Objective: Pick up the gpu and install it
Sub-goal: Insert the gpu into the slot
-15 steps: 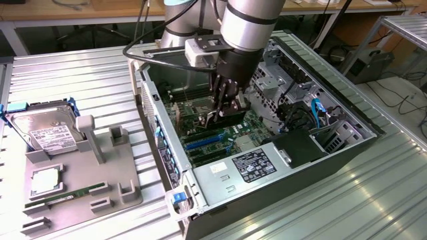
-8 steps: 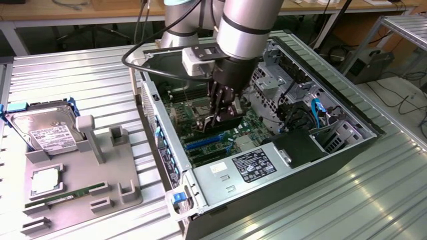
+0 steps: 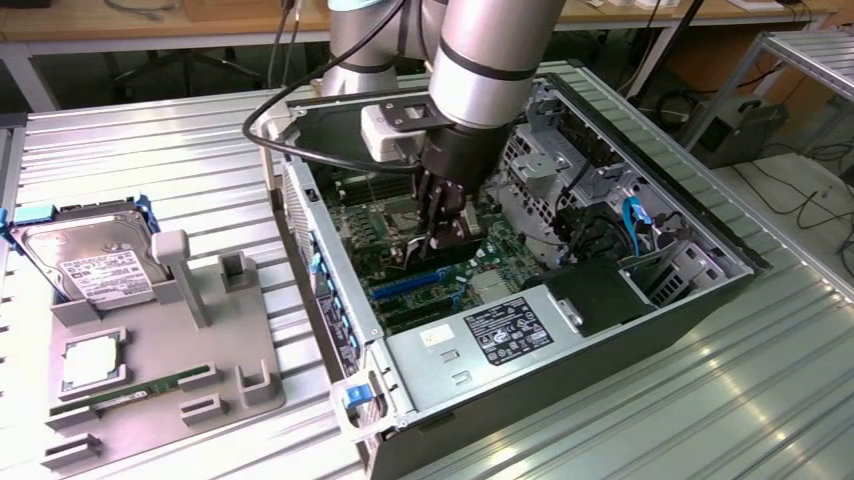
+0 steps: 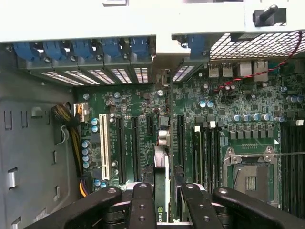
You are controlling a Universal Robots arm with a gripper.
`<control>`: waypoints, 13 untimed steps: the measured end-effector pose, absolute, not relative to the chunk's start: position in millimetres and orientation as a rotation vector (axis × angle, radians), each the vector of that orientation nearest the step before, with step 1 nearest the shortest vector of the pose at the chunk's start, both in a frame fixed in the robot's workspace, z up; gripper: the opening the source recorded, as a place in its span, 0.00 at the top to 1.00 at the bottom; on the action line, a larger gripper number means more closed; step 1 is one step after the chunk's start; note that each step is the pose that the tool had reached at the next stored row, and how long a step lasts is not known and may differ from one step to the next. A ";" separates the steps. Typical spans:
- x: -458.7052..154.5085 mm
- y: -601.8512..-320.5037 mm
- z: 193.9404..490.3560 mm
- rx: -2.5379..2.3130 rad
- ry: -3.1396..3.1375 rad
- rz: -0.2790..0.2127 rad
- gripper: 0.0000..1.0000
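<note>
One open computer case (image 3: 534,330), one motherboard (image 4: 143,119), one hard drive (image 3: 87,260), one memory stick (image 3: 134,388), one gripper (image 3: 441,245), one gpu (image 4: 162,191).
</note>
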State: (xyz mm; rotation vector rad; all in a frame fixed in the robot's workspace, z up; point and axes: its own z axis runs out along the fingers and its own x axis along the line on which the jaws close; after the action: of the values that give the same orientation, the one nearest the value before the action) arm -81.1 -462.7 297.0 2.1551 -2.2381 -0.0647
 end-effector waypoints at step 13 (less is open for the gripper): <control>-85.7 -462.7 266.7 2.211 -2.210 -0.096 0.60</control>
State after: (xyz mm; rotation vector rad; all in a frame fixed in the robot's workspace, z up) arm -85.7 -462.7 266.7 2.2109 -2.2097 -0.0962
